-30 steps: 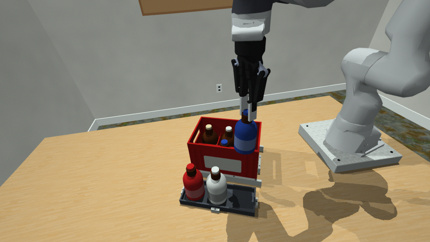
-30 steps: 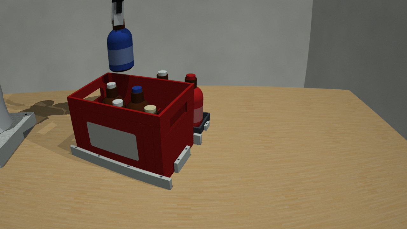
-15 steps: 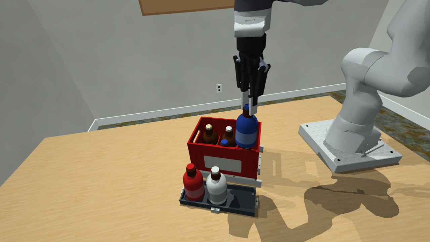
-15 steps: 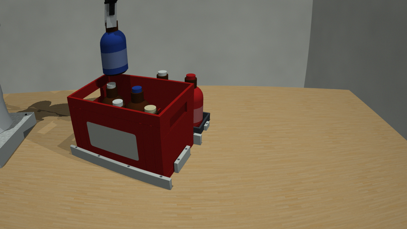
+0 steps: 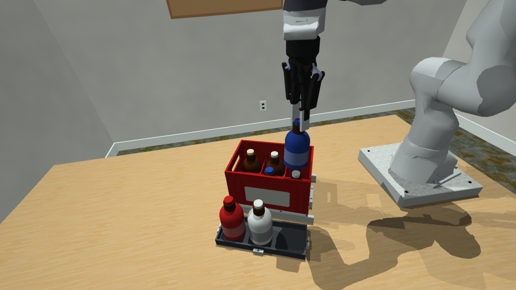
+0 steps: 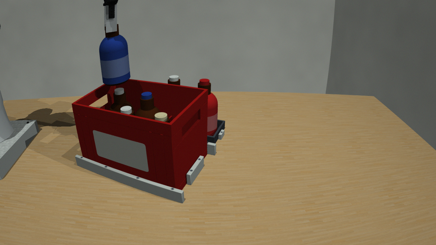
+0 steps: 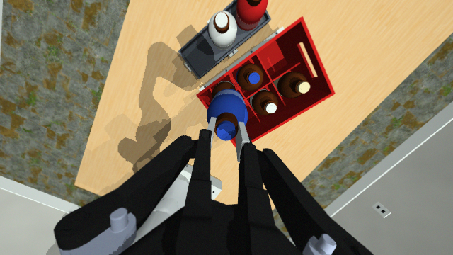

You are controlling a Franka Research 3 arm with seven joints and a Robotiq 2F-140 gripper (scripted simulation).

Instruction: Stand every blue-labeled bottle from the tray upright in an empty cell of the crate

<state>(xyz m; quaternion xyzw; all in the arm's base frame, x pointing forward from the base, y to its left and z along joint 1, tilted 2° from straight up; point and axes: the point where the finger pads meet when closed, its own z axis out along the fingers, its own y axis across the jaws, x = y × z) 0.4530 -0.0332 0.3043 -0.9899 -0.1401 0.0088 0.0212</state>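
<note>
My gripper [image 5: 300, 121] [image 6: 111, 26] [image 7: 226, 127] is shut on the neck of the blue-labelled bottle [image 5: 296, 149] [image 6: 114, 61] [image 7: 226, 106]. The bottle hangs upright with its base about level with the rim of the red crate [image 5: 234, 183] [image 6: 170, 146] [image 7: 323, 71], over the front right corner. Several brown bottles stand in the crate, with a blue cap [image 5: 269, 170] [image 6: 146, 95] [image 7: 254, 77], a cream cap [image 5: 250, 152] [image 6: 160, 116] [image 7: 303, 87] and white caps [image 5: 275, 154] [image 6: 125, 109] [image 7: 271, 108]. One cell [image 7: 279, 57] shows empty.
The dark tray [image 5: 288, 238] [image 7: 202, 60] lies in front of the crate with a red bottle [image 5: 231, 220] [image 6: 211, 109] [image 7: 251, 8] and a white bottle [image 5: 260, 223] [image 7: 221, 28] upright on it. Grey stop bars [image 6: 127, 176] edge the crate. The robot base [image 5: 418, 180] stands to the right.
</note>
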